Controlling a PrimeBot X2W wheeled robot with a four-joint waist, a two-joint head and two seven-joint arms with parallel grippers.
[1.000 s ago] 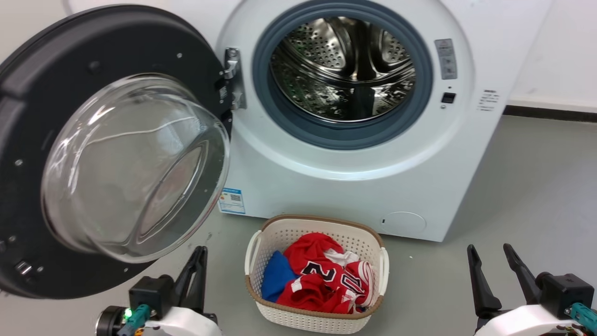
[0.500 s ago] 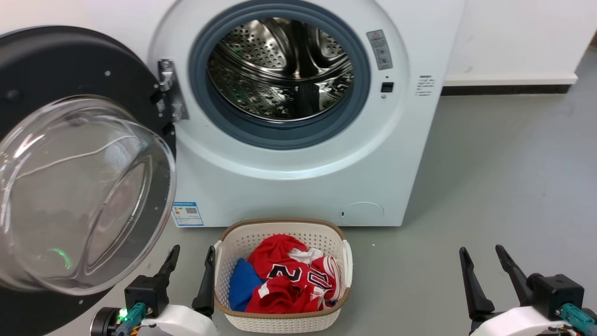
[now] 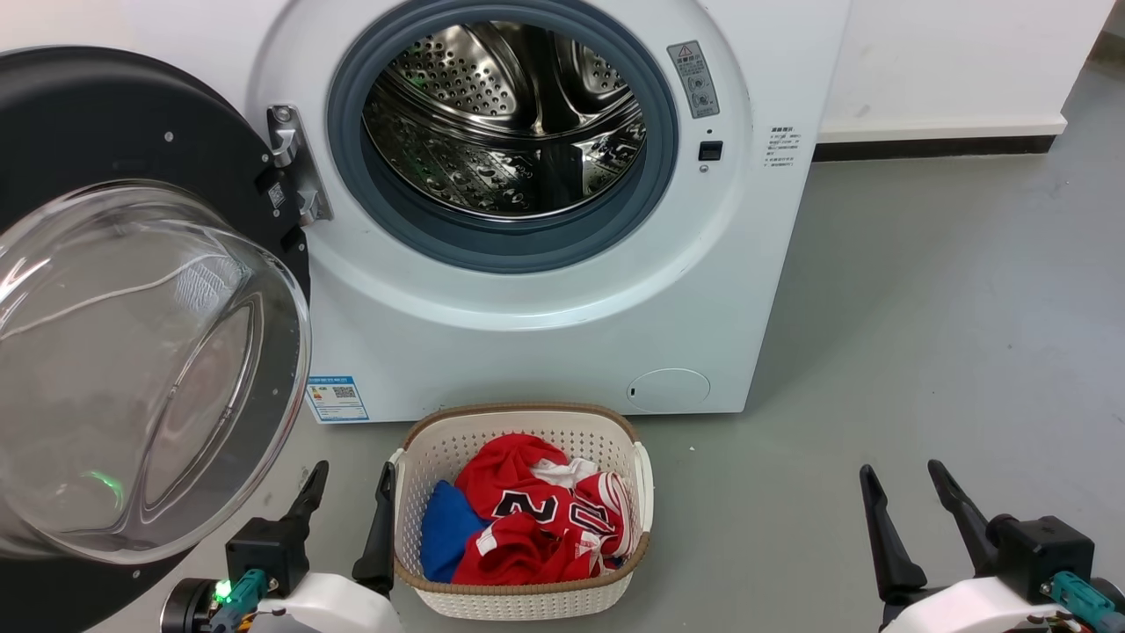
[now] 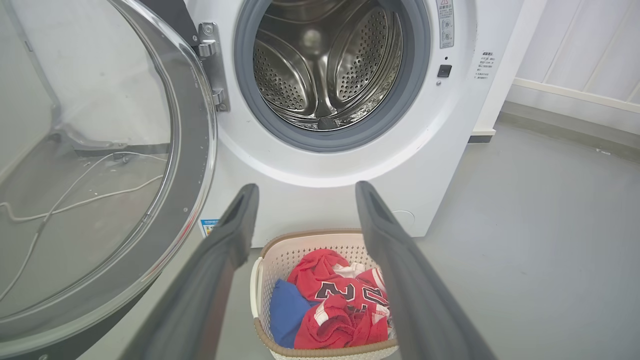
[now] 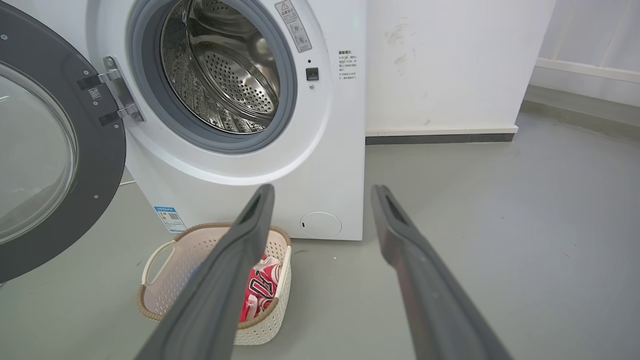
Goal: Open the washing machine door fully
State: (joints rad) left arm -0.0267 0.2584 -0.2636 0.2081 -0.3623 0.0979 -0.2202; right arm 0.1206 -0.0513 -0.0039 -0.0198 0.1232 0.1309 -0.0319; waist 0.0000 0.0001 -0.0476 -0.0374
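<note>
The washing machine door point(image 3: 141, 352) stands swung well out on the left side of the head view, its inner face turned toward us: black ring around, clear glass bowl bulging forward, and its left edge cut off by the frame. It hangs from the metal hinge point(image 3: 294, 176) at the left of the opening. The washing machine point(image 3: 527, 352) itself takes up the upper middle of the picture, with the steel drum point(image 3: 501, 123) bare inside its grey gasket point(image 3: 501, 257), a blue label point(image 3: 337, 400) low on its front at the left and a small round hatch point(image 3: 668, 389) low at the right. On the grey floor point(image 3: 923, 352) just in front sits a white laundry basket point(image 3: 518, 600) with a red numbered jersey point(image 3: 527, 519) and a blue cloth point(image 3: 444, 527) in it. The left gripper point(image 3: 353, 468) is at the lower left, between the door's lower rim and the basket (its inner finger looks just beside the basket's wall), fingers spread apart and empty. The right gripper point(image 3: 901, 468) sits at the lower right, well apart from the machine, fingers likewise spread with nothing between them.
</note>
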